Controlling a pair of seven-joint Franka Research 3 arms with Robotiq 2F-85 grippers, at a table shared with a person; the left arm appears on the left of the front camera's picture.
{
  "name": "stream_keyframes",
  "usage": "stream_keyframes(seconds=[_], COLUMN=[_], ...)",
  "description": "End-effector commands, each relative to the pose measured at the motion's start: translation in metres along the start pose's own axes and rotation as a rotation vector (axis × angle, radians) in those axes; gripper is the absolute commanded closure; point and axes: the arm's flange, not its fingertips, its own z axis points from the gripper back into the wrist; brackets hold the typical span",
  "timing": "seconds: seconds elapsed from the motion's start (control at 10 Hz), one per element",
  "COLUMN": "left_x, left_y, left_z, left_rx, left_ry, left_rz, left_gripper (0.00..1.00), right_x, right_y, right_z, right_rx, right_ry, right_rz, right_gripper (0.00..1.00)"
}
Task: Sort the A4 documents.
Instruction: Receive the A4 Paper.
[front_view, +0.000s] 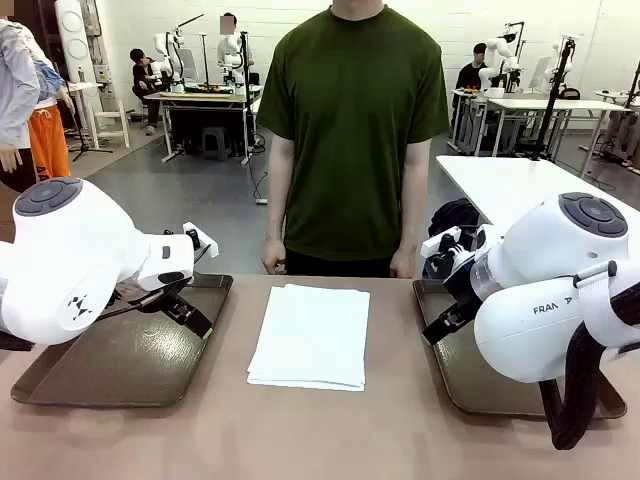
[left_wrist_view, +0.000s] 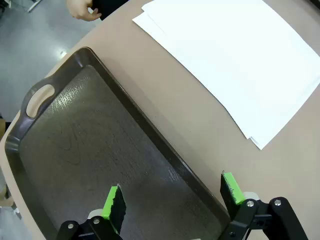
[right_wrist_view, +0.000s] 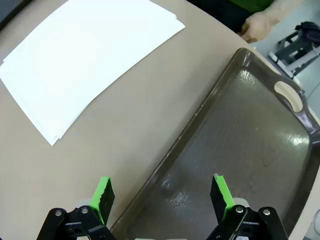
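Currently: stack of A4 documents (front_view: 310, 335) lies flat on the brown surface (front_view: 300, 440), midway between two dark brown handled trays and touching neither. Sheets slightly fanned, edges not flush; top sheet blank white

Left hand (left_wrist_view: 172, 197) open, green pads spread wide, nothing between them. It hangs above the inner long side of the left tray (left_wrist_view: 75, 150): one pad over the tray floor, the other about over the rim nearest the paper. Tray bare, cut-out handle at its far end

Right hand (right_wrist_view: 162, 192) likewise open and empty. One pad over the right tray (right_wrist_view: 250, 140), the other over bare surface just beside its rim, on the paper side. Whether either hand touches anything: no contact seen

Person (front_view: 350, 130) in a dark green T-shirt stands at the far edge, directly behind the stack, arms down, fingers resting at the surface edge, well apart from the paper
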Motion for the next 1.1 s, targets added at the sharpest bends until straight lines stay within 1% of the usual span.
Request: stream_keyframes(seconds=[0.0,1.0], left_x=[0.0,0.0], left_y=[0.0,0.0], left_z=[0.0,0.0], left_rx=[0.0,0.0], left_ry=[0.0,0.0], left_rz=[0.0,0.0], left_gripper=[0.0,0.0], right_x=[0.0,0.0], right_y=[0.0,0.0], right_z=[0.0,0.0], right_rx=[0.0,0.0], right_ry=[0.0,0.0], right_rz=[0.0,0.0], right_gripper=[0.0,0.0])
